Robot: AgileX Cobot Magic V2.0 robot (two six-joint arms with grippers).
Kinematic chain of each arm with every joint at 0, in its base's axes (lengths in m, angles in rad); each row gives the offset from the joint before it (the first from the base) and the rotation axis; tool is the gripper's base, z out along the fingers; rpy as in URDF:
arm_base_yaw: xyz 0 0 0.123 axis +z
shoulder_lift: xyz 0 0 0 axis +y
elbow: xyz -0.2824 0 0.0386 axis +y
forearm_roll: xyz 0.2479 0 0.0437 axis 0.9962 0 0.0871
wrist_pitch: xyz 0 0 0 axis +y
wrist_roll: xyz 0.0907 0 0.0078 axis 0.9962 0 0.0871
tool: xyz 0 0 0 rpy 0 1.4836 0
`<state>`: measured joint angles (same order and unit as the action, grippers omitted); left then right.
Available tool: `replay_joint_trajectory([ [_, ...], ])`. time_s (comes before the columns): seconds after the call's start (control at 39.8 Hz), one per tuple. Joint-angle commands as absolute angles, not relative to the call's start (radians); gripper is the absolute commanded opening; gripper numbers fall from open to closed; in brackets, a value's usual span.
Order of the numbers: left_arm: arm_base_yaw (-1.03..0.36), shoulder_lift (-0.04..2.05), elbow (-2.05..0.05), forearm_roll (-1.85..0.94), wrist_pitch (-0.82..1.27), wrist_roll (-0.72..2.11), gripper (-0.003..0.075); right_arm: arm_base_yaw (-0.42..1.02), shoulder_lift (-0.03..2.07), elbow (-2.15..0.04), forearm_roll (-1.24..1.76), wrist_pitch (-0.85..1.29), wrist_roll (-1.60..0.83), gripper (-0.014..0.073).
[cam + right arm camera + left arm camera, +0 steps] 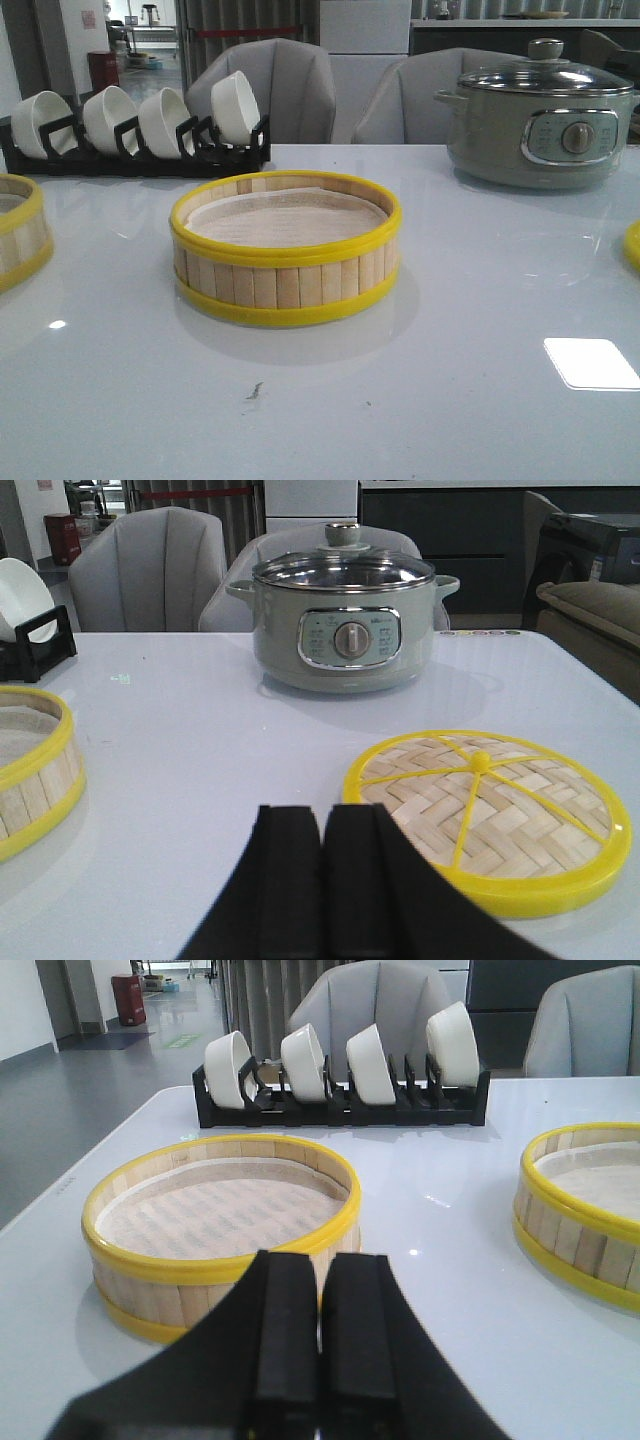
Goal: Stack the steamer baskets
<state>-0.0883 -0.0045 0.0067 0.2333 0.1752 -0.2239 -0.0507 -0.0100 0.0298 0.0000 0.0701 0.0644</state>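
One steamer basket (286,250) with pale slats and yellow rims stands in the middle of the table; it also shows in the left wrist view (585,1210) and the right wrist view (30,765). A second basket (20,238) stands at the left edge and shows at the left of the left wrist view (222,1230). The woven lid (487,815) lies flat at the right; only a sliver of it (633,245) shows in the front view. My left gripper (322,1265) is shut and empty just short of the left basket. My right gripper (325,815) is shut and empty beside the lid.
A black rack (140,155) with several white bowls (235,105) stands at the back left. A grey-green electric pot (545,125) with a glass lid stands at the back right. Grey chairs (280,90) stand behind the table.
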Motion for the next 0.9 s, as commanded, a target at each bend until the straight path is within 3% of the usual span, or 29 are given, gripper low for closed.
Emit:
replay_joint_trajectory([
  [0.0, -0.106, 0.003, -0.016, 0.257, 0.117, -0.225, 0.0085, -0.048, -0.031, 0.015, 0.0, -0.014, 0.055, 0.0025],
  [0.2, -0.132, 0.245, -0.249, 0.218, 0.271, -0.23, 0.0085, -0.048, -0.031, 0.015, 0.0, -0.014, 0.055, 0.0025],
  [0.55, -0.165, 0.845, -0.959, 0.239, 0.553, -0.203, 0.0085, -0.048, -0.031, 0.015, 0.0, -0.014, 0.055, 0.0025],
  [0.68, -0.165, 0.948, -1.069, 0.237, 0.631, -0.155, 0.0085, -0.048, -0.031, 0.015, 0.0, -0.014, 0.055, 0.0025],
  [0.88, -0.165, 0.994, -1.077, 0.239, 0.647, -0.124, 0.0085, -0.048, -0.031, 0.015, 0.0, -0.014, 0.055, 0.0025],
])
